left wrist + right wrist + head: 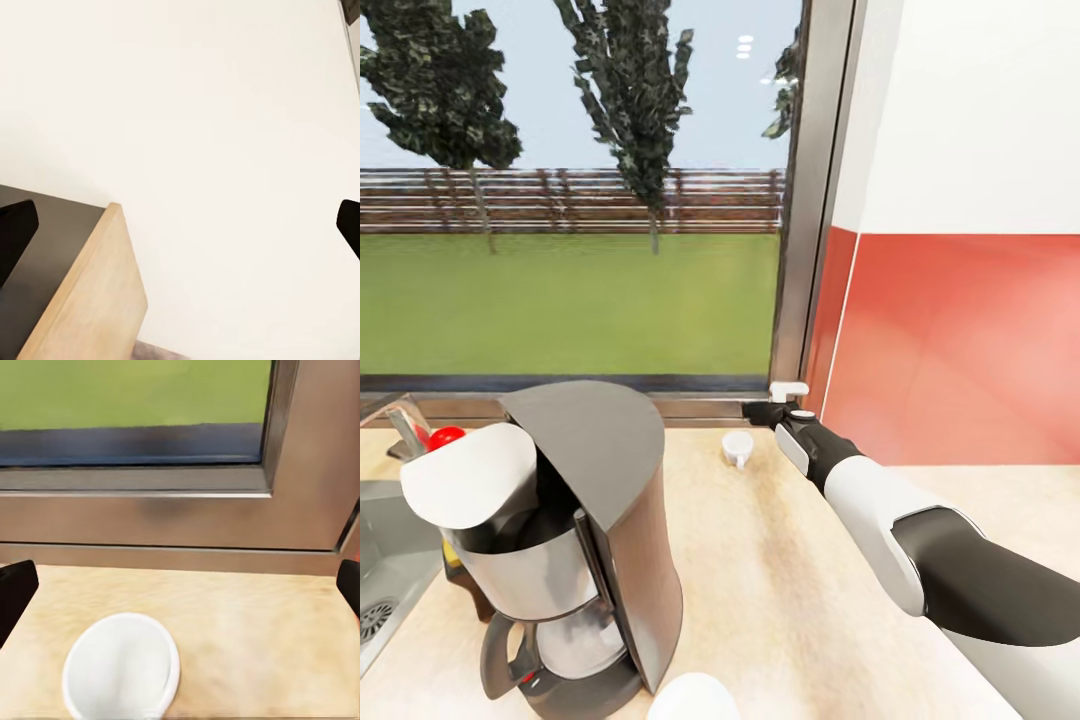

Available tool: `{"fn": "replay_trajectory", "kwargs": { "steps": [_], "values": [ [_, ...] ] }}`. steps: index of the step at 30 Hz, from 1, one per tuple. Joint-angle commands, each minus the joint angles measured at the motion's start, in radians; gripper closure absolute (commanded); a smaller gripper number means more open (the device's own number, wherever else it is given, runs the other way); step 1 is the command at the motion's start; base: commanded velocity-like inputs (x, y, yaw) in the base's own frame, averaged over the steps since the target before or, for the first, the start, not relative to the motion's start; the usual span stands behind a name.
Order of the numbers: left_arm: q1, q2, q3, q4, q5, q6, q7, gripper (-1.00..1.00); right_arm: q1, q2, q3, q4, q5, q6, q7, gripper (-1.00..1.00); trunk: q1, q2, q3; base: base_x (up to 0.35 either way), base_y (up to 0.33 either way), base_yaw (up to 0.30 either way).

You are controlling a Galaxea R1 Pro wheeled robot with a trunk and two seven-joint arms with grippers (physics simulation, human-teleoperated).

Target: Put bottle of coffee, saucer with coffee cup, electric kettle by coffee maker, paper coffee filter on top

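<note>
- Currently the right claw [760, 412] is spread wide, holding nothing, near the small round white cup [737, 448].
- Cup rests on the speckled beige tabletop [790, 600], apart from the coffee maker [575, 560].
- Left claw [180, 225] gapes, empty.

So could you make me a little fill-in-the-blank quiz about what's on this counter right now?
1. The white paper filter rests on top of the ____.
2. The small white cup stands on the countertop close to the ____ frame.
3. The arm reaching toward the cup is the robot's ____ one; its gripper is open.
4. Left of the coffee maker, the countertop holds a ____.

Missing words: coffee maker; window; right; sink
</note>
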Motion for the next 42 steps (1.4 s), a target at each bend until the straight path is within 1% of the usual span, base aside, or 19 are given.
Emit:
{"fn": "replay_trajectory", "kwargs": {
  "steps": [1, 9, 20, 26, 42],
  "values": [
    [0.000, -0.001, -0.009, 0.000, 0.009, 0.000, 0.002, -1.00, -0.001, 0.000, 0.009, -0.001, -0.009, 0.005, -0.007, -1.00, 0.001, -0.002, -0.004, 0.000, 0.000, 0.000],
    [0.000, 0.000, -0.009, 0.000, 0.009, 0.000, 0.002, -1.00, -0.001, 0.000, 0.009, 0.026, -0.009, 0.003, -0.009, -1.00, 0.001, -0.002, -0.016, 0.000, 0.000, 0.000],
    [0.000, 0.000, -0.009, 0.000, 0.009, 0.000, 0.002, -1.00, -0.001, 0.000, 0.009, 0.033, -0.008, 0.003, -0.009, -1.00, 0.001, -0.002, -0.034, 0.000, 0.000, 0.000],
    [0.001, 0.000, -0.009, 0.000, 0.009, 0.000, 0.002, -1.00, -0.001, 0.000, 0.009, 0.080, -0.011, 0.001, -0.009, -1.00, 0.001, -0.002, -0.043, 0.000, 0.000, 0.000],
    [0.001, 0.000, -0.009, 0.000, 0.009, 0.000, 0.002, -1.00, -0.001, 0.000, 0.009, 0.085, -0.011, 0.000, -0.009, -1.00, 0.001, -0.002, -0.069, 0.000, 0.000, 0.000]
  ]
}}
